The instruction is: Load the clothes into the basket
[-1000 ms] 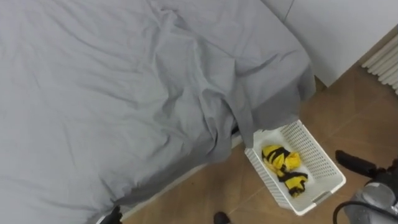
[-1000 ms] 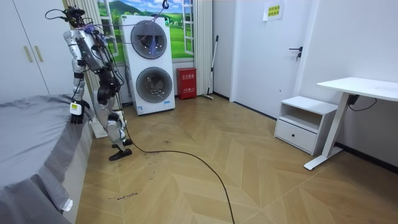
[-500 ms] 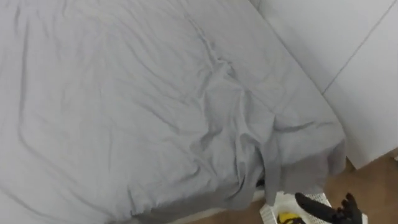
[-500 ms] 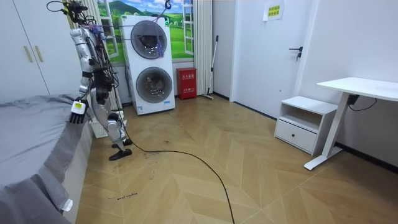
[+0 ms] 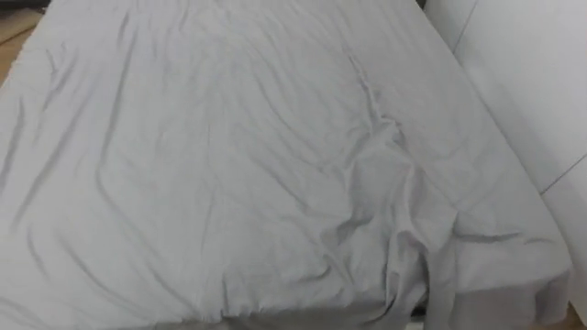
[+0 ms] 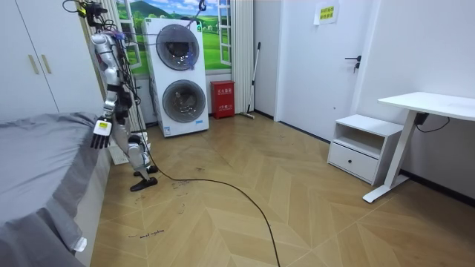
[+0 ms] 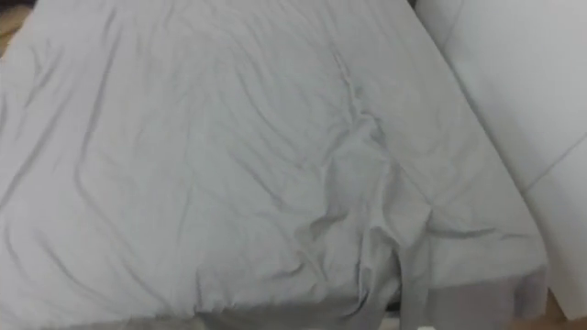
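A bed under a grey, wrinkled sheet [image 5: 229,165] spreads across both eye views, with a bunched fold [image 5: 404,229] running down toward its near right corner. Nothing lies on the sheet. In the room view I stand upright at the far end of the bed [image 6: 37,163], close to the stacked washing machines. My left hand [image 6: 102,130] hangs at my side over the bed's edge, fingers straight and holding nothing.
White wardrobe doors [image 5: 541,82] stand just right of the bed. Two stacked washing machines [image 6: 178,74] are behind me. A white desk [image 6: 423,104] and a low cabinet [image 6: 364,144] stand at the room view's right, across open wooden floor.
My view has swung up from the floor and the white basket with the yellow-and-black clothes onto the bed. In the room view I have straightened up, and my left hand has come back from over the bed.
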{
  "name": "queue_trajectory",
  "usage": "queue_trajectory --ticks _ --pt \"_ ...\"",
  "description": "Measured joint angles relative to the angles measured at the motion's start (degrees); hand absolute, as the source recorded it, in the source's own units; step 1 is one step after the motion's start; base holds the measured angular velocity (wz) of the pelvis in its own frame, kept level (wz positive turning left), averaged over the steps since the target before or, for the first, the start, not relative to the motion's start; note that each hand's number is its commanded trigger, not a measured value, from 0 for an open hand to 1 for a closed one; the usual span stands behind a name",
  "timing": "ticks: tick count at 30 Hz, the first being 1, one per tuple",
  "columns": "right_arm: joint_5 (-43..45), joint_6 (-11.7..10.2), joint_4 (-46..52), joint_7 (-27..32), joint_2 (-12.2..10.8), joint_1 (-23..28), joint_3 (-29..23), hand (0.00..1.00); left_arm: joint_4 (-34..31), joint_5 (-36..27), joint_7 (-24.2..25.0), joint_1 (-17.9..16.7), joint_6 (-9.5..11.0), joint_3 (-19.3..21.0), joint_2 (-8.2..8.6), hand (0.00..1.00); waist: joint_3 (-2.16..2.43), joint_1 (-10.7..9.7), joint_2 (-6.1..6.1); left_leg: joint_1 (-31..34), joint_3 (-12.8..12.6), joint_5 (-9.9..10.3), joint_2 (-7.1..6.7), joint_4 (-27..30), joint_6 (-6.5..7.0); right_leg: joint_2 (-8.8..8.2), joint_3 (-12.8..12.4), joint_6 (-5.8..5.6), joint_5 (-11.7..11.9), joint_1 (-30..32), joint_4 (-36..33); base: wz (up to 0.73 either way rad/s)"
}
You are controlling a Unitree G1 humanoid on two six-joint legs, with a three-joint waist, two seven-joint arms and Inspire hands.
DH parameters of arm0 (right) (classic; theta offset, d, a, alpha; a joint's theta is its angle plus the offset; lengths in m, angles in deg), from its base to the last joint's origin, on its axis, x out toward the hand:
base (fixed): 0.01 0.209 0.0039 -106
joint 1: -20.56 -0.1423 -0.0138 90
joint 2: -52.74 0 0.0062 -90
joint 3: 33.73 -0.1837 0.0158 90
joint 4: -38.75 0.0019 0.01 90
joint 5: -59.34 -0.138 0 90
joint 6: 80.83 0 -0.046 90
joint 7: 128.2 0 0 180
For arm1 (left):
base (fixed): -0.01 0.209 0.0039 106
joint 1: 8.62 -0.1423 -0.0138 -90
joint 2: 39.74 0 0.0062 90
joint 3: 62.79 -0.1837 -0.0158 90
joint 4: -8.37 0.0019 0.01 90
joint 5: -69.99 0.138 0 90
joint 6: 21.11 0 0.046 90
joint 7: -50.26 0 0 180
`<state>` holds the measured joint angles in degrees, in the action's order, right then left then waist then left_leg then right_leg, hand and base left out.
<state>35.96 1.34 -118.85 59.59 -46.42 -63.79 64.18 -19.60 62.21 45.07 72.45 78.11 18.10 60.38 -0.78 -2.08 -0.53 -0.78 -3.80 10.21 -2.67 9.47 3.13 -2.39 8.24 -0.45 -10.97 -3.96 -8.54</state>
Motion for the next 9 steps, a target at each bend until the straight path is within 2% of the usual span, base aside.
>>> queue_trajectory --ticks 9 --pt "3.7 2.4 -3.4 -2.4 -0.7 -1.1 1.7 0.00 0.8 4.3 -1.8 0.4 -0.1 3.2 0.73 0.00 -0.02 2.4 -0.51 -0.7 0.8 0.0 -0.14 0.0 0.12 -0.34 1.4 -0.16 -0.1 -1.2 0.3 0.05"
